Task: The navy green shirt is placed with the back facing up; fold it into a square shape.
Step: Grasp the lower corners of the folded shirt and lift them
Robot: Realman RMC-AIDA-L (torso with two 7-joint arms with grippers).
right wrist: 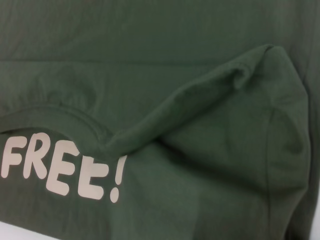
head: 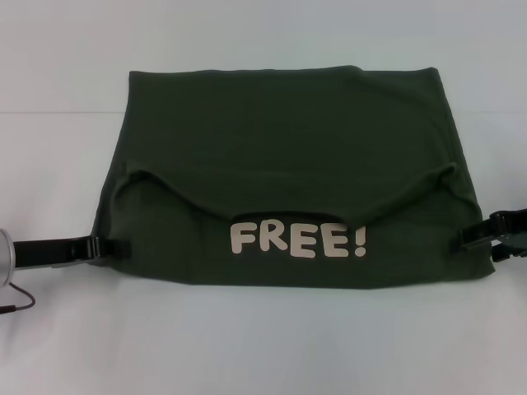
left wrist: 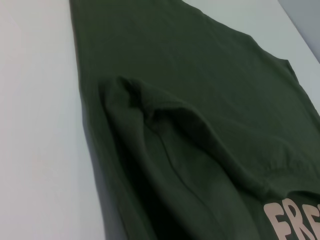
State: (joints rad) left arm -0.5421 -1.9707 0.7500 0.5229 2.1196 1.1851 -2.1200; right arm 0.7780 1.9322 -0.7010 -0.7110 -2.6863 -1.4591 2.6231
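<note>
The navy green shirt (head: 280, 148) lies flat across the middle of the white table, partly folded. Its near part is turned over, so the cream "FREE!" lettering (head: 298, 240) faces up below a curved fabric edge. My left gripper (head: 115, 247) sits low at the shirt's near left edge, touching the cloth. My right gripper (head: 468, 239) sits at the near right edge. The left wrist view shows the shirt (left wrist: 200, 100) with a raised fold, and the right wrist view shows the shirt (right wrist: 150, 50) with the lettering (right wrist: 60, 167).
The white table (head: 263, 346) extends around the shirt on all sides. A thin dark cable (head: 16, 300) loops on the table by the left arm's silver wrist (head: 4, 251).
</note>
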